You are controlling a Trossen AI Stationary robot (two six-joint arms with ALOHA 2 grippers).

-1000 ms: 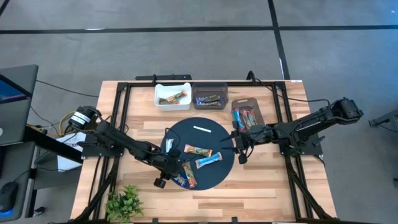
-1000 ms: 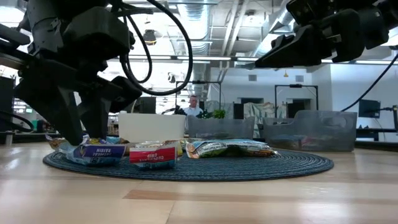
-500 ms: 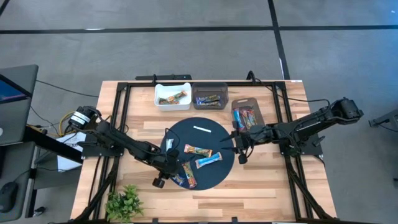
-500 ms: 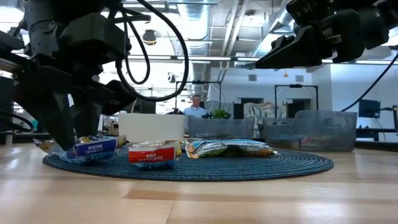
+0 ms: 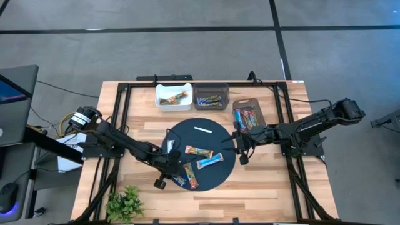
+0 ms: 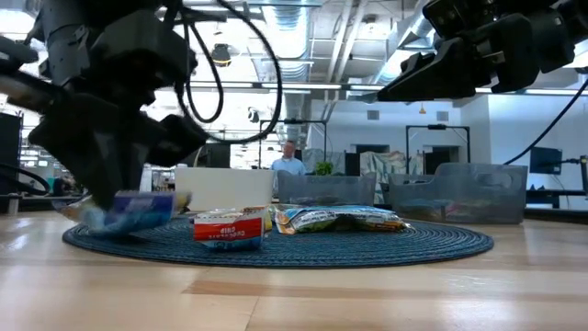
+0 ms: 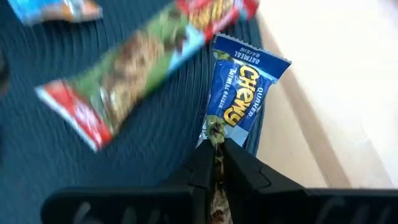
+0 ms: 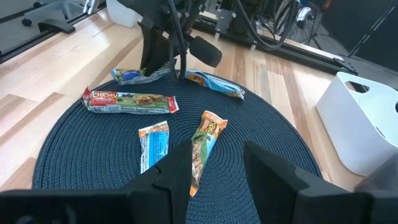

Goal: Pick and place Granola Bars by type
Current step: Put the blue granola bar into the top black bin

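At about seven o'clock on the round dark mat (image 5: pixel 215 134), the left pincer (image 7: pixel 217 155) is clamped on the end of a blue-wrapped granola bar (image 7: pixel 239 93), shiny with yellow lettering. A red-and-green bar (image 7: pixel 134 71) lies just beside it. The right pincer (image 8: pixel 217 165) hangs spread apart at the mat's three o'clock edge, above four bars; three bins (image 5: pixel 173 97) sit toward twelve on the surface (image 5: pixel 262 187).

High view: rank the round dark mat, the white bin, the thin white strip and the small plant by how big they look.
1. Round dark mat, clearly the largest.
2. White bin.
3. Small plant, close to the bin in spread, so that order is unsure.
4. Thin white strip, the smallest.
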